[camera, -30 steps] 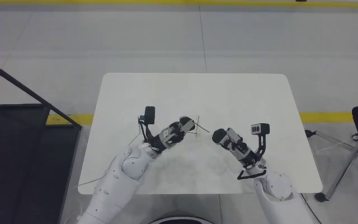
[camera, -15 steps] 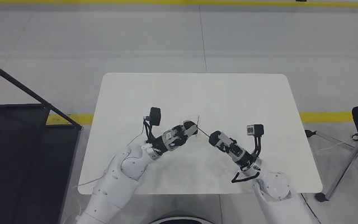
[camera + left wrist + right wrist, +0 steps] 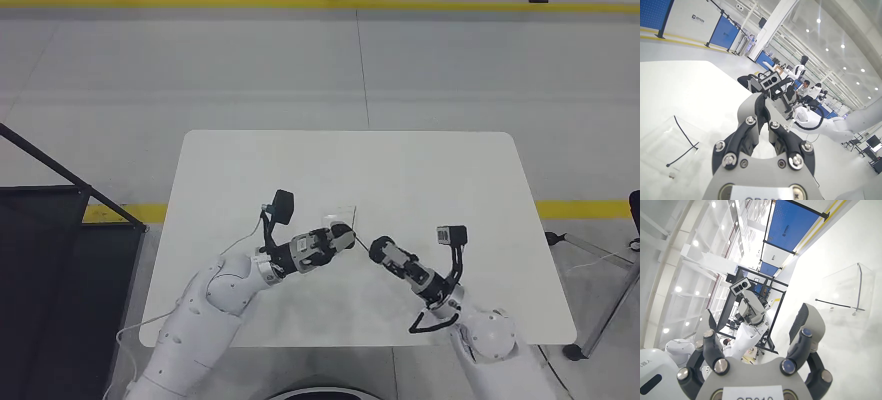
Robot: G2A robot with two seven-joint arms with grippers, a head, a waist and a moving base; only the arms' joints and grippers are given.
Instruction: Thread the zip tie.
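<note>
We see two black zip ties [image 3: 683, 131] [image 3: 832, 303] lying crossed inside a shallow clear tray [image 3: 846, 273] on the white worktop [image 3: 430, 180], near its middle. Our left hand [image 3: 762, 106] hangs just beside the tray on the robot's side, its two fingers pressed together; a thin black tie is caught between the pads. Our right hand [image 3: 756, 313] faces it from close by, not touching, with its fingers spread wide and the free end of the left hand's tie between them. Both hands are apart from the ties in the tray.
</note>
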